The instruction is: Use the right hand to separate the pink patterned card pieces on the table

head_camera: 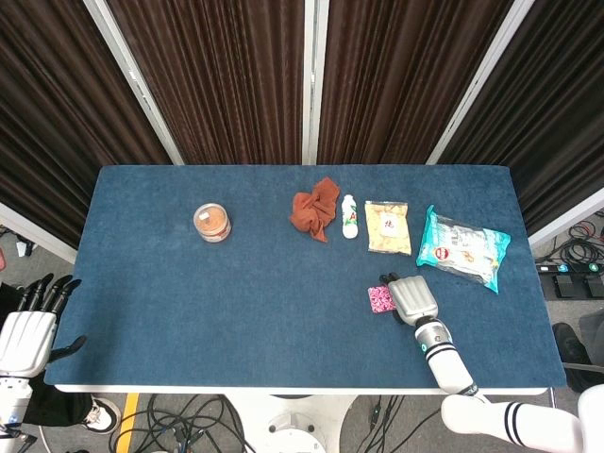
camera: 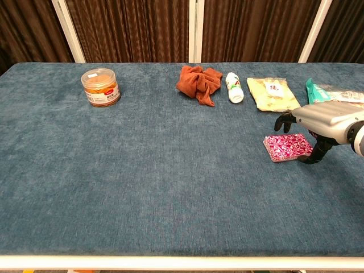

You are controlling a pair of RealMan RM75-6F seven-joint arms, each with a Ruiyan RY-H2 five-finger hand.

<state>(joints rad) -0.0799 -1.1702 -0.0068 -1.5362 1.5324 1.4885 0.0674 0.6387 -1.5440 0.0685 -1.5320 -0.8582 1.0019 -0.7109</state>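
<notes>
Right robot hand (camera: pixel 318 122): hovers palm-down over the right edge of the pink patterned card stack (camera: pixel 287 147); dark fingers spread forward above the cards and the thumb curves down beside the stack's right edge; it holds nothing, fingers apart.
Contact: from the chest view the thumb tip looks to be at or just beside the stack's edge; whether it touches I cannot tell.
Card stack: lies flat on the blue bench (camera: pixel 159 170), directly under and just left of the right robot hand, pieces piled together, none separated yet.
Step in hand: the approach, judging by the pose; separating has not begun.
Next move calls for: closing the fingers and thumb around the stack's edges to grasp it, with light pressure.
Left robot hand (head_camera: pixel 28 326): off the bench's near-left corner, well apart from the cards, fingers spread, idle.
</notes>
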